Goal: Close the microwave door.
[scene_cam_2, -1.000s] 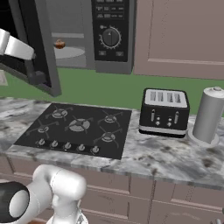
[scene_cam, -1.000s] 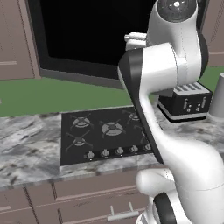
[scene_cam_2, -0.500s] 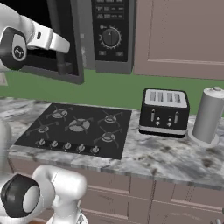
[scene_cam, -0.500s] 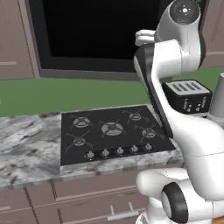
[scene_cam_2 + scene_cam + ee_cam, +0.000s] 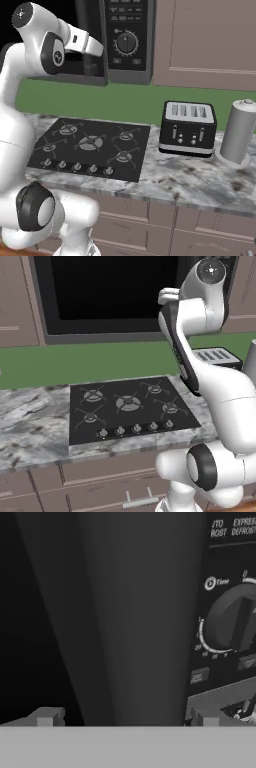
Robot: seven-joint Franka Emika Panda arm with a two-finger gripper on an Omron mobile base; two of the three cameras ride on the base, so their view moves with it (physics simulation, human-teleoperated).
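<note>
The microwave (image 5: pixel 127 70) hangs above the stove, its black control panel and round dial (image 5: pixel 126 43) facing out. The microwave door (image 5: pixel 110 291), a dark grey slab with a big black window, stands almost against the microwave's front, its free edge (image 5: pixel 103 60) next to the panel. My gripper (image 5: pixel 92 66) is at that free edge, pressed close to the door's outer face. In the hand view the gripper (image 5: pixel 125 719) is open, its two fingertips (image 5: pixel 47 717) wide apart with the grey door edge (image 5: pixel 135 622) spanning the space ahead and the dial (image 5: pixel 232 619) to the right.
A black gas stove (image 5: pixel 87 145) lies in the marble counter (image 5: pixel 200 185) below. A black and silver toaster (image 5: pixel 187 127) and a grey canister (image 5: pixel 239 131) stand to the right. Brown wall cabinets (image 5: pixel 205 40) flank the microwave, and a green wall runs behind.
The door has swung from wide open to nearly flat against the microwave, hiding the cavity. My arm and hand have followed it to the right. The jaws stayed wide.
</note>
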